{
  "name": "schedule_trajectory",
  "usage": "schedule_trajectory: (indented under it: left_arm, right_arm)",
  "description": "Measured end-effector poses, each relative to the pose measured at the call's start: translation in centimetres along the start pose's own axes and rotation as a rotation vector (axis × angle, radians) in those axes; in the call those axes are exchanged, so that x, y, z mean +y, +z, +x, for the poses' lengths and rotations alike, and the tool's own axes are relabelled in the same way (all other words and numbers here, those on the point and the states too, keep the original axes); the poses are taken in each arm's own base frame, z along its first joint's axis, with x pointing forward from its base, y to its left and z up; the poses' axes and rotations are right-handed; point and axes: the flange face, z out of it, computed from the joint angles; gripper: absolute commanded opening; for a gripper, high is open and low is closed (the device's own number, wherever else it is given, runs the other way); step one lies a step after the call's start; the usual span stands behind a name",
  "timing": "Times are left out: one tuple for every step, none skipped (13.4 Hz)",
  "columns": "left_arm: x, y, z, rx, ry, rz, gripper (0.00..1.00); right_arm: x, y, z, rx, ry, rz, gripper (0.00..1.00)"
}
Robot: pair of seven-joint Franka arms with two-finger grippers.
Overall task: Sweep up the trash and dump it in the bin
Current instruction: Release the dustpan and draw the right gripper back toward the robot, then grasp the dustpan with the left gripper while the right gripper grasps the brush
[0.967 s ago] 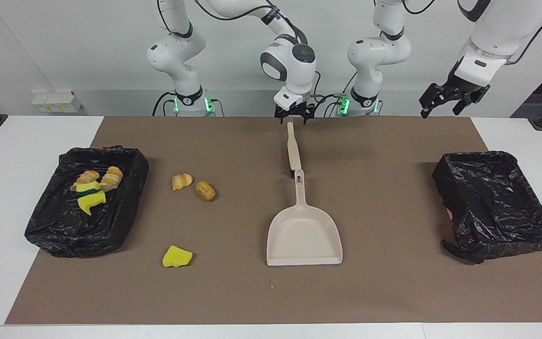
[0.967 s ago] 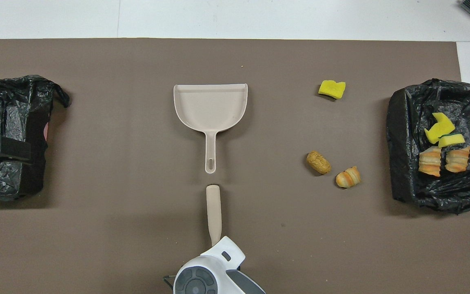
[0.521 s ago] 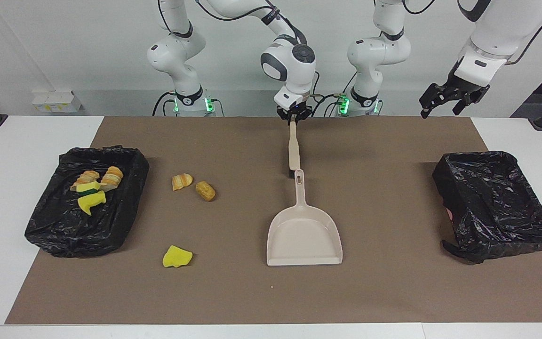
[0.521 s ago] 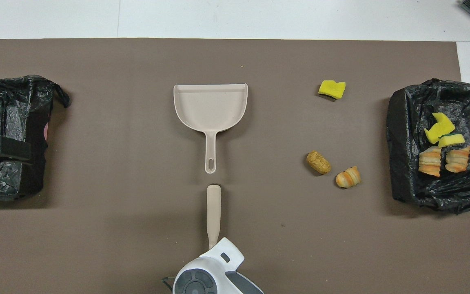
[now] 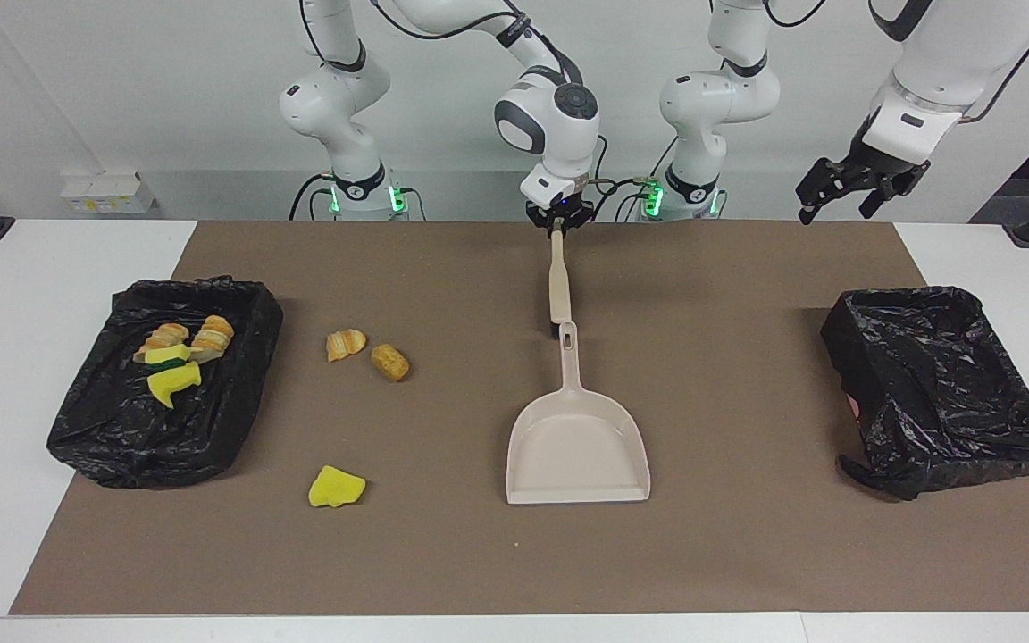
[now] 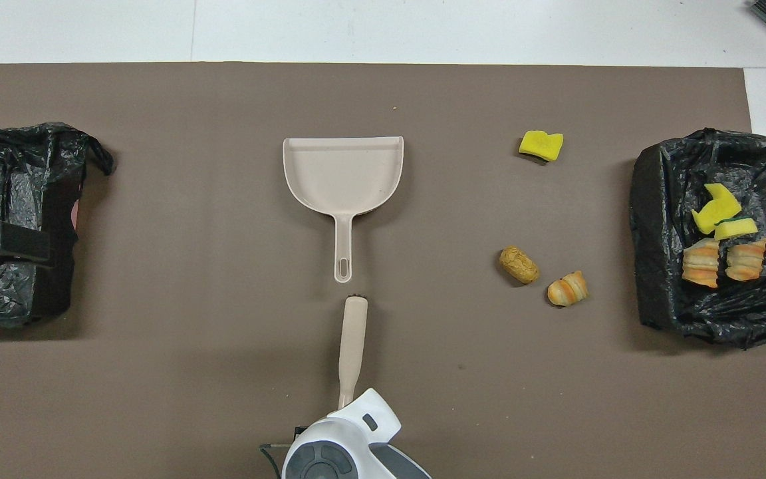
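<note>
My right gripper (image 5: 557,227) is shut on the top end of a beige brush handle (image 5: 557,284), close to the robots' edge of the brown mat. The brush (image 6: 351,342) points at the beige dustpan (image 5: 577,446), whose handle end lies just past its tip. Loose trash lies toward the right arm's end: a yellow sponge piece (image 5: 336,488) and two bread-like lumps (image 5: 346,344) (image 5: 389,362). A black-lined bin (image 5: 121,429) at that end holds several scraps. My left gripper (image 5: 840,192) hangs open and empty in the air at the left arm's end.
A second black-lined bin (image 5: 934,384) stands at the left arm's end with no scraps showing in it. The dustpan (image 6: 343,173) lies flat mid-mat with its mouth pointing away from the robots. White table (image 5: 23,268) borders the mat.
My right gripper closed on the brush handle's end. The handle's free end has swung slightly toward the right arm's end. The left arm has not moved.
</note>
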Motion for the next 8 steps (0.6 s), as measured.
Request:
schedule_trajectory:
  left_arm:
    - [0.1,0.0,0.0,0.002,0.003,0.0,1.0]
    - [0.4,0.0,0.0,0.004,0.018,0.0,1.0]
    - [0.6,0.0,0.0,0.004,0.049,0.001,1.0]
    - [0.6,0.0,0.0,0.004,0.091,0.001,1.0]
    - [0.5,0.0,0.0,0.004,0.122,0.001,1.0]
    - [0.5,0.0,0.0,0.005,0.142,0.001,1.0]
    - [0.6,-0.1,0.1,0.012,0.15,0.001,1.0]
    - [0.8,-0.1,0.3,0.028,0.155,0.0,1.0]
  right_arm:
    - [0.7,-1.0,0.3,-0.009,0.024,-0.017,0.0]
    - [2.2,-2.4,1.0,-0.026,0.049,-0.048,0.0]
    - [3.8,-4.0,1.8,-0.041,0.076,-0.073,0.0]
    - [5.5,-5.5,2.6,-0.054,0.096,-0.092,0.0]
    - [7.1,-6.8,3.3,-0.065,0.115,-0.107,0.0]
    - [8.5,-7.7,3.8,-0.076,0.138,-0.127,0.0]
    - [9.8,-7.9,4.4,-0.086,0.159,-0.155,0.0]
    - [11.0,-7.7,5.1,-0.087,0.176,-0.186,0.0]
